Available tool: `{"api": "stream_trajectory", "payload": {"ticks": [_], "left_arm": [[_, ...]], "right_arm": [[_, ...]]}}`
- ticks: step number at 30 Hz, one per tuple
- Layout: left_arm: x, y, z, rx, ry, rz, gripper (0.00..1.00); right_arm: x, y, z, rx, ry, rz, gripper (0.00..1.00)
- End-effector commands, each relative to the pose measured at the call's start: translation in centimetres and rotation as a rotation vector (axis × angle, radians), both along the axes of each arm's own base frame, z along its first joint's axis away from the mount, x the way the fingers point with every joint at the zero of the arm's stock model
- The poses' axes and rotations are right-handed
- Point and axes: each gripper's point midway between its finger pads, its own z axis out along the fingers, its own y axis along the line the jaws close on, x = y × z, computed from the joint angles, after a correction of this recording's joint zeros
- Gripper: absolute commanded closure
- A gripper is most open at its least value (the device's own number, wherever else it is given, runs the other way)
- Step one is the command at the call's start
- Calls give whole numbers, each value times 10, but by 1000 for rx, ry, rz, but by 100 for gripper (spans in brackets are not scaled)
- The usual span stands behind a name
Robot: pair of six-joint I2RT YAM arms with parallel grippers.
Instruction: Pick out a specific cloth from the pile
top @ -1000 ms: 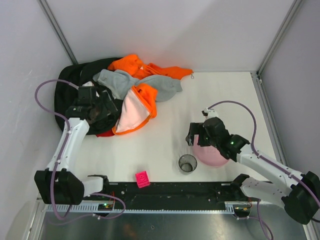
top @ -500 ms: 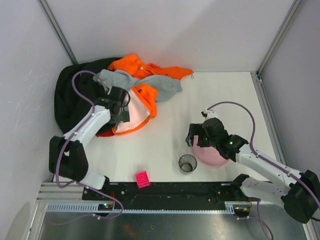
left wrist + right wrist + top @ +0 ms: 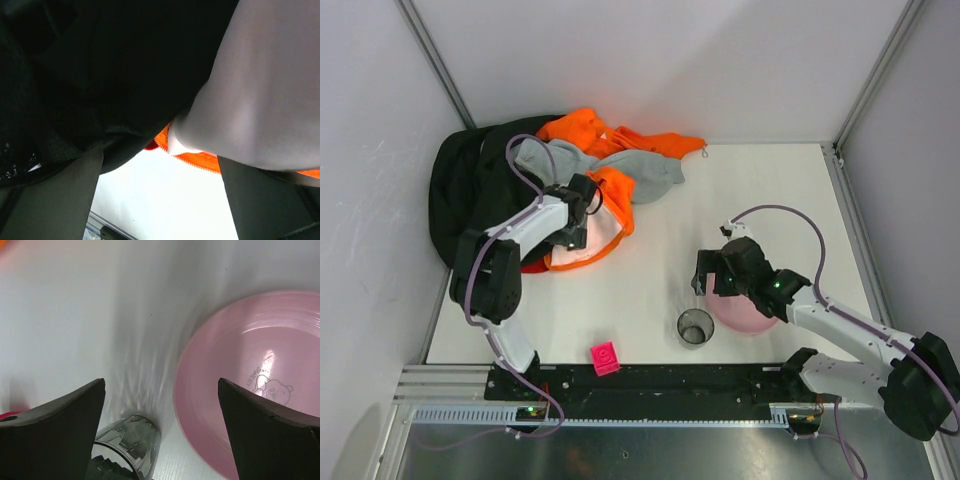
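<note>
Two pairs of fingers (image 3: 60,200): released, grasping nothing.
left gripper (image 3: 160,152): low at pile (image 3: 480,190), likely seeking cloth (image 3: 527,267).
cloth: red sliver between left fingers, under black garment (image 3: 125,65).

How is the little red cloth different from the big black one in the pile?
Colour: the red cloth is bright red; the black garment is black.
Size: only a small sliver of the red cloth shows, while the black garment covers the whole left side of the pile.
Place: the red cloth peeks out, mostly hidden, at the pile's near edge; the black garment lies in plain view.
Both are soft fabric in the same pile.
</note>
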Motion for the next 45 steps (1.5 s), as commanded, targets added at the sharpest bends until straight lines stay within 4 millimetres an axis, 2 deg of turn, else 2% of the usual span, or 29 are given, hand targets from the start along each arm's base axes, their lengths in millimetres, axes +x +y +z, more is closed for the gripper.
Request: {"api": "stream_trajectory", "payload": {"ticks": [1,11,15,17,18,22,23,24,26,32,37,42,45], "left_arm": [[23,3,13,58,-37,-11,0],[50,14,6,48,3,-11,1],[54,21,-2,28,28,-4,11],[54,23,-5,13,39,-1,21],[54,24,-7,3,43,0,30],[54,19,-4,-47,30,-1,83],[54,17,-1,-61,20,-3,91],[55,15,2,-73,8,-7,95],[56,12,8,-97,-12,-13,98],[57,1,26,-169,-58,-33,99],[59,-8,52,-238,-127,-50,99],[65,-15,98,-310,-247,-74,99],[73,-15,139,-344,-354,-89,99]], "right_arm": [[5,3,-1,4,-17,-15,1],[7,4,-4,-3,-17,-14,1],[8,5,-5,-1,-15,-12,1],[9,6,-6,2,-14,-12,1],[9,6,-6,3,-14,-11,1],[8,6,-5,3,-14,-11,1],[8,6,-6,1,-12,-11,1],[8,6,-6,1,-11,-10,1],[8,6,-6,0,-12,-11,1],[8,8,-6,10,-9,-5,1],[8,10,-6,18,-5,-3,1],[8,11,-8,17,1,-1,1],[9,12,-9,17,3,3,1]]}}
